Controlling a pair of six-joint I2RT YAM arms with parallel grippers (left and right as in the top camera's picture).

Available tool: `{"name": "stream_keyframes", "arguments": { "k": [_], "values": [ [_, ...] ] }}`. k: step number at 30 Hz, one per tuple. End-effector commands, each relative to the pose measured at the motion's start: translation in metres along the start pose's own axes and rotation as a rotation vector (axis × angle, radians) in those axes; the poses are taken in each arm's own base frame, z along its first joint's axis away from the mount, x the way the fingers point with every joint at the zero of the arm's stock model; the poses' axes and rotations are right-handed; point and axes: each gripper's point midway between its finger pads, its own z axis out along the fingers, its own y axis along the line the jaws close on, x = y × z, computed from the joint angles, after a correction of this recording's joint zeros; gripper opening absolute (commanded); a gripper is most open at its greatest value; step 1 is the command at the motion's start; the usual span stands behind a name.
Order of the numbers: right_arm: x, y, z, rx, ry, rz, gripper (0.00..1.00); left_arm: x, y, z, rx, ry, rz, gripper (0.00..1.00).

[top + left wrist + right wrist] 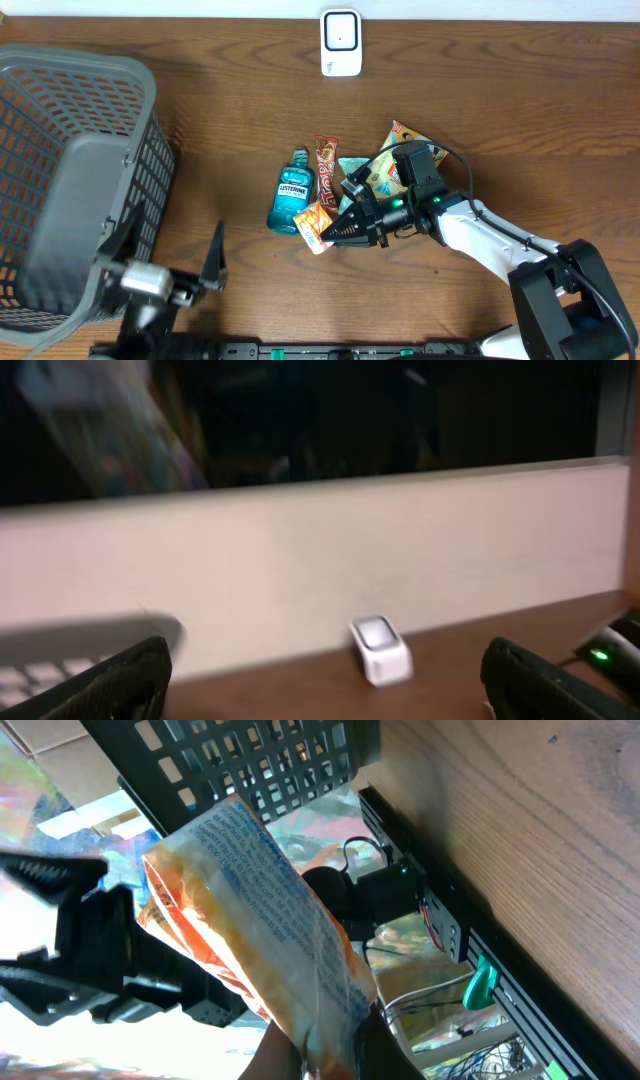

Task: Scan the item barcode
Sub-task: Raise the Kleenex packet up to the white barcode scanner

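Wooden table point(250, 130): the right gripper point(325, 236), arm stretched low leftward, pinches an orange snack packet point(314, 226) beside the mouthwash bottle point(291, 203); left gripper point(210, 262) gapes empty near the basket point(75, 170).

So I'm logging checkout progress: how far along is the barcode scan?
Done: the right gripper has pinched the orange snack packet out of the pile beside the mouthwash bottle. In hand: that packet, held off the table. Left: carrying it to the white scanner. The left gripper waits open.
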Motion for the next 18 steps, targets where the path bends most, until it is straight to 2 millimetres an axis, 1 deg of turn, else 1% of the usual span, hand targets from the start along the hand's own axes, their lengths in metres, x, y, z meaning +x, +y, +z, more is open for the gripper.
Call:
{"name": "stream_keyframes", "arguments": {
  "k": [1,3,5,9,12,18],
  "values": [
    [0.0,0.004,-0.002,0.0,-0.012,-0.023,0.02,0.029,0.0,0.014,0.017,0.067,-0.178,0.98],
    [-0.002,0.002,-0.002,0.01,-0.025,-0.022,0.02,0.049,0.004,0.024,0.011,0.093,-0.249,0.98],
    [-0.002,0.002,-0.002,0.011,-0.026,-0.022,0.01,0.062,0.005,0.029,0.008,0.104,-0.287,0.98],
    [-0.003,0.001,-0.002,0.016,-0.032,-0.022,0.02,0.09,0.007,0.033,0.0,0.141,-0.333,0.98],
    [-0.003,0.001,-0.002,0.016,-0.032,-0.022,0.01,0.106,0.007,0.033,-0.007,0.175,-0.351,0.98],
    [-0.003,0.001,-0.002,0.016,-0.032,-0.022,0.01,0.125,0.007,0.031,-0.018,0.227,-0.372,0.98]
  ]
}}
